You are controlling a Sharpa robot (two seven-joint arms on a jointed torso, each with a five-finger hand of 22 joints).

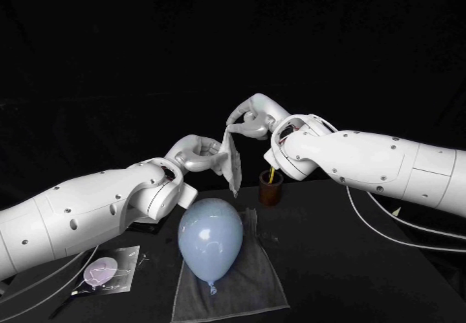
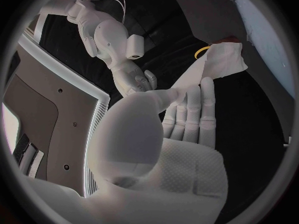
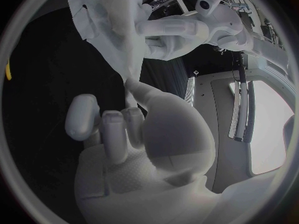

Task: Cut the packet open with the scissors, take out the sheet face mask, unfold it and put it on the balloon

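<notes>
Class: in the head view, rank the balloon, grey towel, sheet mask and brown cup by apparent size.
1. grey towel
2. balloon
3. sheet mask, held up nearer the camera, so its place above the cup is unsure
4. brown cup

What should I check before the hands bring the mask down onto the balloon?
1. Left hand pinches the mask: ok.
2. Right hand pinches its upper edge: ok.
3. Mask spread flat: not ok, it hangs narrow and creased.
4. Balloon lies on the towel, below the mask: ok.
5. Which side of the mask faces the balloon: cannot tell.
6. Scissors stand in the cup, out of the way: ok.
</notes>
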